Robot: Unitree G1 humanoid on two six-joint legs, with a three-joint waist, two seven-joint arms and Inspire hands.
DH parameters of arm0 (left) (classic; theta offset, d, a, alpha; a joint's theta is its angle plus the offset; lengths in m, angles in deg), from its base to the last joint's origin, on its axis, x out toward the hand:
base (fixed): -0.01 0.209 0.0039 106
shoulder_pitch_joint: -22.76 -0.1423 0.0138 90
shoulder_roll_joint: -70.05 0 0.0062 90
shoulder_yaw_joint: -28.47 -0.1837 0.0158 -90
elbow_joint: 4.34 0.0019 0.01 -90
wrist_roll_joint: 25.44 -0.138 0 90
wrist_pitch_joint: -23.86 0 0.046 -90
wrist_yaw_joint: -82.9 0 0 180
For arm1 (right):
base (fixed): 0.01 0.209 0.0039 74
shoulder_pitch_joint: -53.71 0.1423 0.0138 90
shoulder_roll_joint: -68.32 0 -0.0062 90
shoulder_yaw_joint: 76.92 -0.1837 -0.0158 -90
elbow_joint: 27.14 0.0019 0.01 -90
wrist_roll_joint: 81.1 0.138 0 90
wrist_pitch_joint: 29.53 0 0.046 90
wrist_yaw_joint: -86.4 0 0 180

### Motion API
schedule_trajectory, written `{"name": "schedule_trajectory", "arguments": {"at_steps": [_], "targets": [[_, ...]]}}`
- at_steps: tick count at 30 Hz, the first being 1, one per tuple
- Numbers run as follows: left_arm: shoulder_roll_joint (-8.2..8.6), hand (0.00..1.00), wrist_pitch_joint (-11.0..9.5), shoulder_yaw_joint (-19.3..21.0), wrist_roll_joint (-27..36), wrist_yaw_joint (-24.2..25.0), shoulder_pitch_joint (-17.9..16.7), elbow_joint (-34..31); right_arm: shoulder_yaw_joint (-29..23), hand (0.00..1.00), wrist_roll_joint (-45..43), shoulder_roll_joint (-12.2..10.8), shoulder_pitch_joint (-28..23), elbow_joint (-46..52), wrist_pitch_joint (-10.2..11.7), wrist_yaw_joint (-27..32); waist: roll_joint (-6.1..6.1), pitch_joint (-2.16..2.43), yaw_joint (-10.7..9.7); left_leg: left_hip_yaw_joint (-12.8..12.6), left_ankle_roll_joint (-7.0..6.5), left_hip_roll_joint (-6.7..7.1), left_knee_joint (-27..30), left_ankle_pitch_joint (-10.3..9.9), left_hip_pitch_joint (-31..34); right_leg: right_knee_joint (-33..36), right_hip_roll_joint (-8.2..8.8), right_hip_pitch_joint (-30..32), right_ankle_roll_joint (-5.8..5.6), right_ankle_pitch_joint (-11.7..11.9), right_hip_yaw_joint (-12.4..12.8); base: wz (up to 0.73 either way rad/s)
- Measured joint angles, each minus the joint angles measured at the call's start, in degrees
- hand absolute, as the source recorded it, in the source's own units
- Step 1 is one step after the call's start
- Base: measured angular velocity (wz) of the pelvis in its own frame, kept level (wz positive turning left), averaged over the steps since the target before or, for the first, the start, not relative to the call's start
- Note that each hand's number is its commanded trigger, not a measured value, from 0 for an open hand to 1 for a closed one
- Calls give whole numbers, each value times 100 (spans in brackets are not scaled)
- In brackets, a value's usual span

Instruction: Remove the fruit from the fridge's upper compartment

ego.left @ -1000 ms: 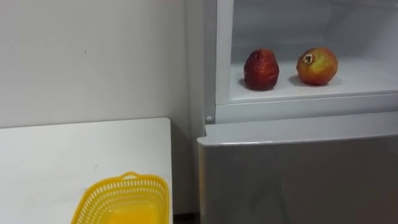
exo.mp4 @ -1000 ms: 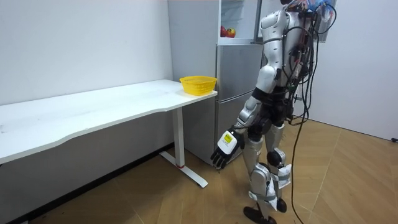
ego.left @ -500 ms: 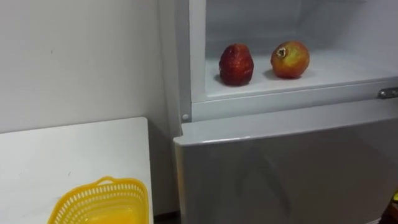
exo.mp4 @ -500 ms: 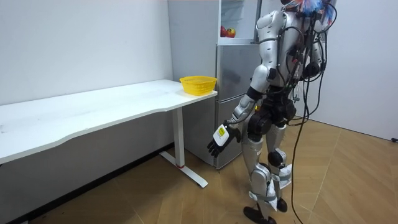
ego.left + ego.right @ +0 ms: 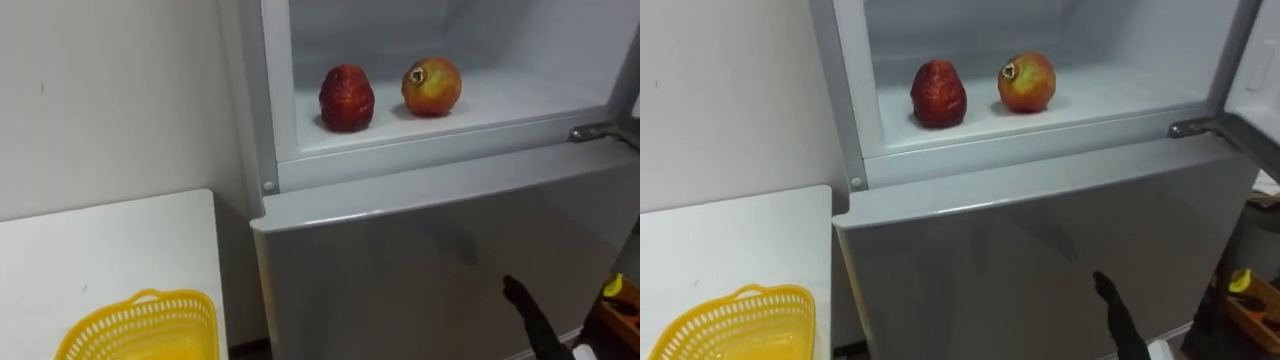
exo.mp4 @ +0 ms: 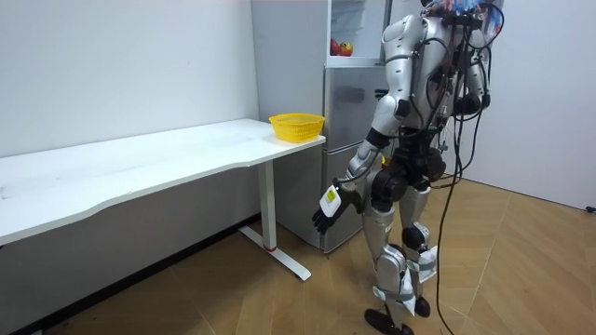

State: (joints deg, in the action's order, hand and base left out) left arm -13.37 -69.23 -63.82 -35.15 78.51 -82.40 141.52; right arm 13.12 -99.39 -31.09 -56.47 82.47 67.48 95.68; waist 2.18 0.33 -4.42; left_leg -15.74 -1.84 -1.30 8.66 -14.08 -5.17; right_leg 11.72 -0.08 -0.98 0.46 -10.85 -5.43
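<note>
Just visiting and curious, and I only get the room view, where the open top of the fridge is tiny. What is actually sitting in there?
Observer: Two fruits on its white shelf: a dark red fruit on the left, a pomegranate on the right.
Operator: Are they touching?
Observer: No, bare shelf shows between them.
Operator: Is a hand up there yet?
Observer: No. A straight finger of the right hand shows low, before the closed lower door.

Fridge shelf (image 5: 500,100), red fruit (image 5: 346,98), pomegranate (image 5: 431,86), table (image 5: 110,250), basket (image 5: 140,325)
</note>
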Motion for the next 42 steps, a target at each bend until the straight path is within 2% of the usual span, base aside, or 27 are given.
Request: {"name": "schedule_trajectory", "arguments": {"at_steps": [4, 8, 12, 18, 20, 22, 26, 30, 35, 39, 42], "targets": [[-71, 0, -8, -124, -1, 28, 12, 65, 59, 0, -7, 42, 170, 241, 2, 147, -16, -3, 7, -1, 0, 2, 1, 0, 4, -3, 1, 5, 0, 0, 24, 0], [-72, 0, -5, -173, 1, 44, 44, 77, 210, 0, -162, 66, 447, 456, 2, 301, -18, -2, 43, 3, 0, 2, 7, 1, 1, -10, 4, 4, 0, 0, 6, 0], [-75, 0, -72, -234, 30, 49, 238, 295, 256, 0, -278, 121, 919, 515, 68, 702, -41, -9, 187, 25, 3, 1, 7, 4, -36, -16, 10, -42, 0, 0, -71, 3], [-111, 0, -120, -122, -10, 47, 231, 411, 249, 0, -450, 398, 1219, 821, 401, 1296, -172, 6, 346, 122, 25, -9, 13, 18, -48, -117, 16, -133, 20, 17, -294, 11], [-115, 0, -117, -31, -12, 64, 214, 460, 220, 0, -436, 535, 1425, 822, 406, 1400, -201, -12, 371, 181, 27, -8, 17, 19, -44, -120, 20, -154, 21, 17, -369, 11], [-114, 0, -110, 142, -269, 123, 213, 479, 51, 0, -434, 679, 1669, 820, 420, 1531, -236, -33, 446, 191, 27, -7, 45, 19, -46, -134, 33, -197, 21, 18, -432, 4], [-131, 0, -110, 227, -508, 144, 219, 593, -226, 0, -423, 726, 2038, 747, 452, 1568, -284, -50, 472, 265, 27, -2, 87, 19, -32, -132, 79, -219, 21, 18, -669, 11], [-149, 0, -106, 318, -568, 234, 219, 695, -561, 0, -219, 736, 2430, 530, 499, 1567, -331, -46, 479, 376, 27, 2, 99, 19, -39, -132, 116, -277, 20, 18, -885, 13], [-149, 0, -89, 332, -624, 245, 201, 785, -588, 0, -34, 756, 2866, 353, 541, 1565, -339, -44, 500, 433, 27, -3, 129, 20, -37, -133, 121, -311, 20, 18, -933, 6], [-128, 0, 89, 401, -673, 279, 240, 854, -609, 0, 228, 884, 3168, -63, 536, 1553, -342, -46, 562, 470, 26, 3, 186, 19, -43, -132, 131, -345, 21, 18, -913, 1], [-125, 0, 183, 445, -799, 296, 290, 855, -641, 0, 403, 970, 3327, -219, 403, 1553, -347, -49, 636, 479, 26, 4, 204, 19, -39, -130, 135, -350, 21, 18, -913, 1]]}}
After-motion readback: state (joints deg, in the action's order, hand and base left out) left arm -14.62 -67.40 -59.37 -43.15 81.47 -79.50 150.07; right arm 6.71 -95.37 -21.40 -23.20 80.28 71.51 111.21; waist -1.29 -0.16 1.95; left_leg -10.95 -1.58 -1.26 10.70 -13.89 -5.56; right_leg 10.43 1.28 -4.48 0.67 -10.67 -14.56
